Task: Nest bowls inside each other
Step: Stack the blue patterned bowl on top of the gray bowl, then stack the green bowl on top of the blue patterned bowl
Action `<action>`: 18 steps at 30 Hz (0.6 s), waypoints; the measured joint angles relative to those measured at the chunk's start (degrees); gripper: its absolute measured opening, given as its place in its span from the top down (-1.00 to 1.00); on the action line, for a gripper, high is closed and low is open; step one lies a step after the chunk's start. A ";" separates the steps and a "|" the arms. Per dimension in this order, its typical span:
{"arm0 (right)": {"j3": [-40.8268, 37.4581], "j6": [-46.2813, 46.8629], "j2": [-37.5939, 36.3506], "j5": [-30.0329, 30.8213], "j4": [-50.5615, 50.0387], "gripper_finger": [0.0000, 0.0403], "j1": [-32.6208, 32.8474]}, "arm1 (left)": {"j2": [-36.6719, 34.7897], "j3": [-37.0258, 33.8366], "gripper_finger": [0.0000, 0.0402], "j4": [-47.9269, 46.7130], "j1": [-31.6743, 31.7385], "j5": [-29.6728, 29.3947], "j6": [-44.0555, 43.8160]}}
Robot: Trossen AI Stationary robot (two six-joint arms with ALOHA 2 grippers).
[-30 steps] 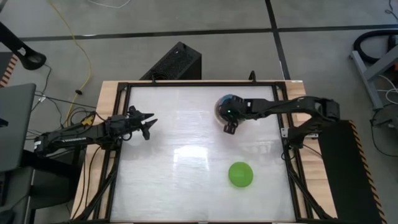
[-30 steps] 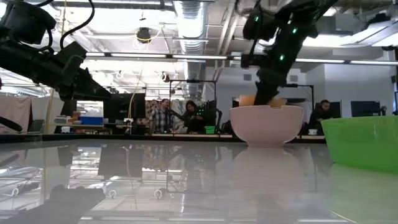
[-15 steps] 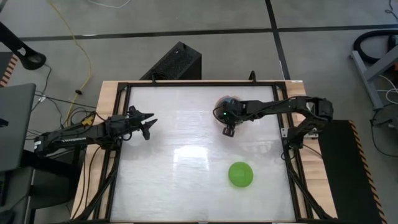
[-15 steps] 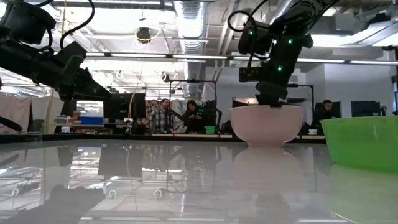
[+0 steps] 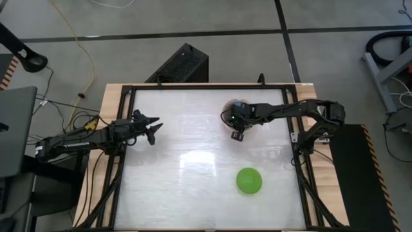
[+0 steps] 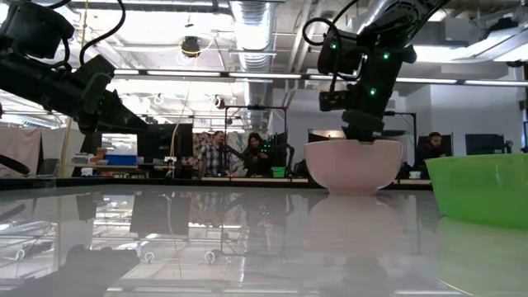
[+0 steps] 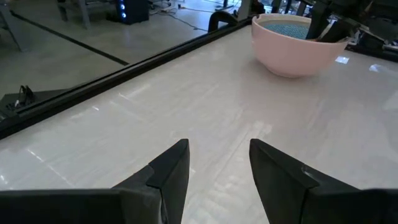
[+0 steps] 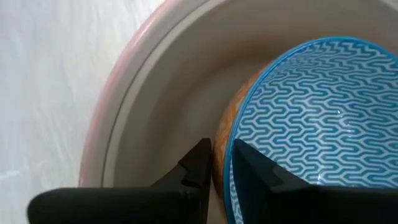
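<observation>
The pale pink bowl point(image 6: 353, 165) stands on its base at the table's far right. Inside it sits the blue-patterned bowl point(image 8: 311, 118), whose outer wall is brownish. My right gripper point(image 8: 221, 146) reaches down into the stack, open. One of its fingers is inside the blue bowl's rim and the other outside. The green bowl point(image 5: 248, 181) stands upright on its base near the right front, apart from the stack. My left gripper point(image 7: 217, 146) hovers open and holds nothing at the table's left point(image 5: 154, 129). My right gripper comes slanting down from the table's right, its fingers on either side of the blue bowl's rim point(image 8: 227, 177). A strip of the brownish outer wall shows between the outer finger point(image 8: 200, 163) and the rim. Whether the inner finger touches the bowl, I cannot tell.
A black frame point(image 5: 119, 161) runs around the white tabletop. A black box point(image 5: 180, 64) stands beyond the far edge and a laptop point(image 5: 13, 129) to the left. Free tabletop lies between the two arms and at the front left.
My right gripper has sunk a little into the pink bowl. The blue bowl stuck out above the pink rim in the low view a second ago. It has now gone down out of sight behind that rim.
</observation>
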 joint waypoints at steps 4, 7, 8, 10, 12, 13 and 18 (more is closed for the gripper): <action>0.02 -0.19 -0.03 0.04 -0.50 0.57 0.00 | 0.00 0.00 0.22 0.00 0.00 0.02 0.00; 0.00 -0.28 -0.64 0.04 -0.85 0.57 0.02 | 0.00 0.00 0.22 0.00 0.00 0.02 0.00; 0.00 -0.28 -1.00 0.02 -0.95 0.57 0.01 | 0.00 0.00 0.22 0.00 0.00 0.04 0.00; 0.00 -0.28 -2.25 0.02 -0.96 0.57 0.02 | 0.00 0.00 0.22 0.00 0.00 0.04 0.00; 0.00 -0.28 -3.73 0.00 -1.00 0.56 0.02 | 0.00 0.00 0.22 0.00 0.00 0.06 0.02; 0.00 -0.28 -4.46 -0.02 -1.09 0.56 0.02 | 0.00 0.00 0.22 0.00 0.00 0.07 0.01; 0.00 0.02 -7.96 -0.22 -2.92 0.56 0.02 | 0.00 0.00 0.22 0.00 0.00 0.07 0.01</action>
